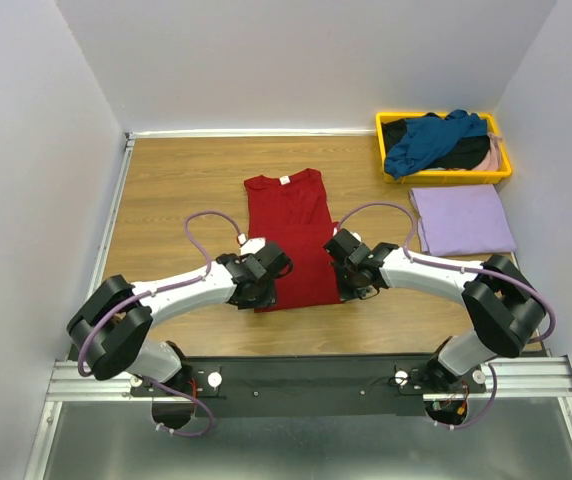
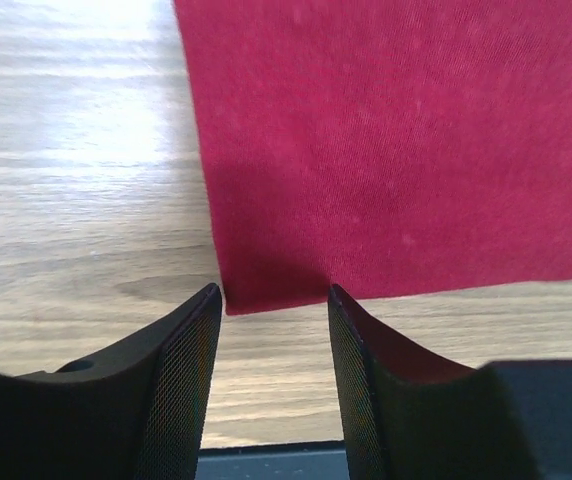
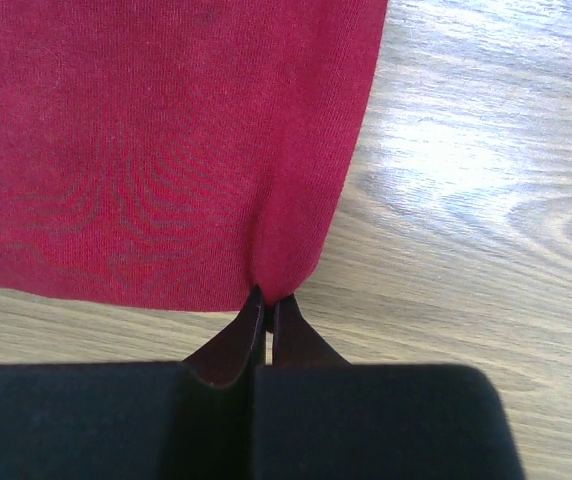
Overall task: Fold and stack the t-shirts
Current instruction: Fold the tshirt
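Note:
A dark red t-shirt (image 1: 293,235) lies flat mid-table, sleeves folded in, collar toward the far side. My left gripper (image 2: 274,296) stands open at the shirt's near left corner (image 2: 241,295), a finger on either side of it, no cloth pinched. My right gripper (image 3: 268,300) is shut on the hem at the shirt's near right corner (image 3: 284,265), where the cloth puckers into the fingertips. From above, the left gripper (image 1: 263,287) and right gripper (image 1: 351,282) flank the shirt's near edge. A folded lavender t-shirt (image 1: 462,219) lies at the right.
A yellow tray (image 1: 444,176) at the far right holds a heap of teal, black and pale pink shirts (image 1: 440,141). Grey walls close in the wooden table (image 1: 176,180) on three sides. The arms' base rail (image 1: 306,378) runs along the near edge.

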`<state>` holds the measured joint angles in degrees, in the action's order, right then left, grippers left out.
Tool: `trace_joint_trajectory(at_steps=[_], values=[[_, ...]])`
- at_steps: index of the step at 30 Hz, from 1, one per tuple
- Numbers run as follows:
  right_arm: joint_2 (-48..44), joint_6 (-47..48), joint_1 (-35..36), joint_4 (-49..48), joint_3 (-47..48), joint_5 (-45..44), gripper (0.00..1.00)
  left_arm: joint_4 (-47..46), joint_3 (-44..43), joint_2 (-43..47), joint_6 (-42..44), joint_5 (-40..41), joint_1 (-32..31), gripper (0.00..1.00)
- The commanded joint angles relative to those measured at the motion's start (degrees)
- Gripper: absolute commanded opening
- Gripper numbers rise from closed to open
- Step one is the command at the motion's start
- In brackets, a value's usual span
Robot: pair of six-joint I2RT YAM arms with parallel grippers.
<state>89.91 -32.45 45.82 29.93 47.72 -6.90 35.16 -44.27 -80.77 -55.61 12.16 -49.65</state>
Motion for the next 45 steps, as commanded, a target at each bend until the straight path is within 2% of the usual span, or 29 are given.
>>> trace_joint_trajectory(at_steps=[1, 7, 14, 16, 22, 24, 26, 33, 36, 40, 41, 44, 45], values=[[5.8, 0.5, 1.4, 3.0, -4.7, 0.1, 0.01, 5.1, -2.0, -0.3, -1.5, 5.1, -0.4, 0.54], [6.4, 0.5, 1.4, 2.9, -4.7, 0.0, 0.01, 2.8, 1.1, -1.0, -2.6, 3.4, -0.4, 0.51], [6.6, 0.6, 1.5, 2.9, -4.8, 0.2, 0.01, -0.3, 2.0, -7.0, -1.5, 2.7, -1.2, 0.44], [6.1, 0.3, 1.5, 2.9, -4.9, 0.3, 0.01, -1.1, 2.3, -8.6, -1.7, 1.8, -2.6, 0.37], [5.2, 0.1, 1.5, 2.8, -4.8, -0.3, 0.01, -0.7, 1.7, -13.5, -1.8, 0.5, -4.4, 0.26], [5.1, 0.2, 1.5, 2.8, -4.7, -0.4, 0.01, -0.3, 1.5, -14.1, -1.7, 0.6, -4.5, 0.10], [5.1, 0.5, 1.5, 2.8, -4.7, -0.3, 0.01, -0.1, 1.6, -13.7, -1.7, 0.6, -4.7, 0.00], [0.5, -0.2, 2.7, 4.4, -6.9, 4.9, 0.01, 4.7, 1.3, -8.5, -2.7, -0.7, -7.9, 0.00], [-2.9, -2.8, 6.3, 7.9, -8.3, 5.8, 0.01, 6.4, 3.0, -4.2, -5.8, -4.9, -13.3, 0.00], [-7.0, -10.3, 15.7, 15.1, -6.2, 9.4, 0.01, 10.7, 5.0, 1.2, -12.9, -10.4, -25.0, 0.00], [-7.7, -11.3, 16.9, 17.3, -6.2, 10.1, 0.01, 11.4, 5.1, 3.1, -14.9, -11.4, -26.3, 0.00], [-10.8, -12.5, 18.5, 20.5, -5.5, 10.9, 0.01, 12.8, 4.5, 7.8, -15.8, -13.9, -27.1, 0.00], [-12.3, -12.7, 18.4, 22.7, -2.9, 7.2, 0.01, 13.2, 4.1, 9.0, -15.0, -12.8, -25.9, 0.00]])
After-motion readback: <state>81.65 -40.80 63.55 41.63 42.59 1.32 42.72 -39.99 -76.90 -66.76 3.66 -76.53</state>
